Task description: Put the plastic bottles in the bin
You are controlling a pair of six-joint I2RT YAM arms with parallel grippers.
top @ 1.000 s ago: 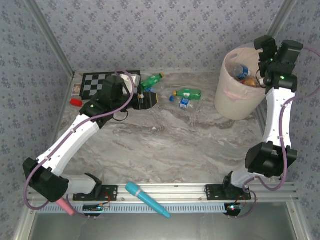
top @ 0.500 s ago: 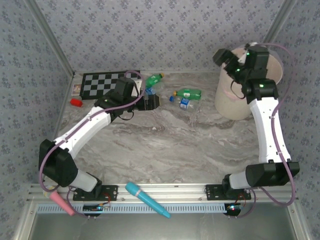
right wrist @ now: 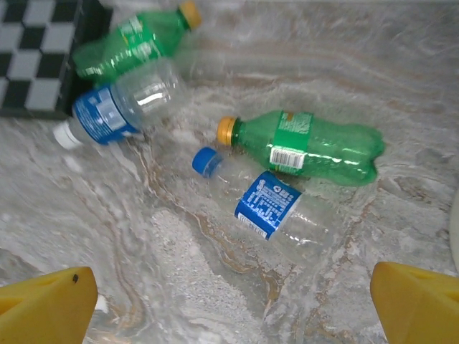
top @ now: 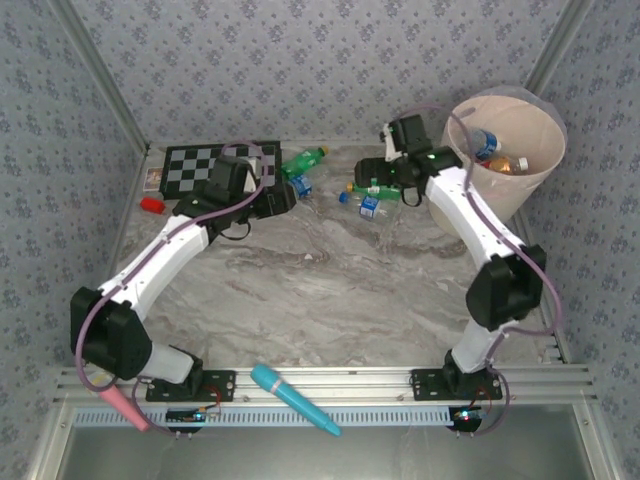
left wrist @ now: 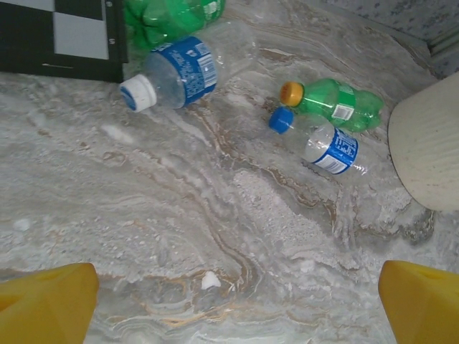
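- Top view: left gripper point(top: 283, 195) sat upper centre-left, at the right edge of the checkerboard point(top: 195, 165), just beside the far green bottle point(top: 305, 160) and the white-capped clear bottle point(top: 299, 186).
- Right gripper point(top: 378, 172) hung upper centre over the middle green bottle point(top: 383, 187) and the blue-capped clear bottle point(top: 370, 206), just left of the bin point(top: 525, 195).
- The bin stood upper right against the back corner, with a few bottles inside point(top: 485, 142).
- The table point(top: 330, 290) was bare marble across the centre and lower frame. The teal microphone point(top: 293, 398) lay on the bottom rail, well clear.
- Left wrist: left gripper point(left wrist: 233, 304) had its jaws spread to both bottom corners, nothing between them.
- The white-capped clear bottle point(left wrist: 176, 72) lay upper left, against the checkerboard point(left wrist: 57, 36) edge. The middle green bottle point(left wrist: 333, 104) and blue-capped clear bottle point(left wrist: 323, 143) touched each other right of centre, near the bin point(left wrist: 430, 150) wall at the right edge. Bare table filled the lower half.
- Right wrist: right gripper point(right wrist: 233, 304) had its jaws wide apart and empty.
- The middle green bottle point(right wrist: 308, 147) and blue-capped clear bottle point(right wrist: 265, 201) lay at centre, side by side. The far green bottle point(right wrist: 133, 39) and white-capped clear bottle point(right wrist: 118, 107) lay upper left, by the board corner.
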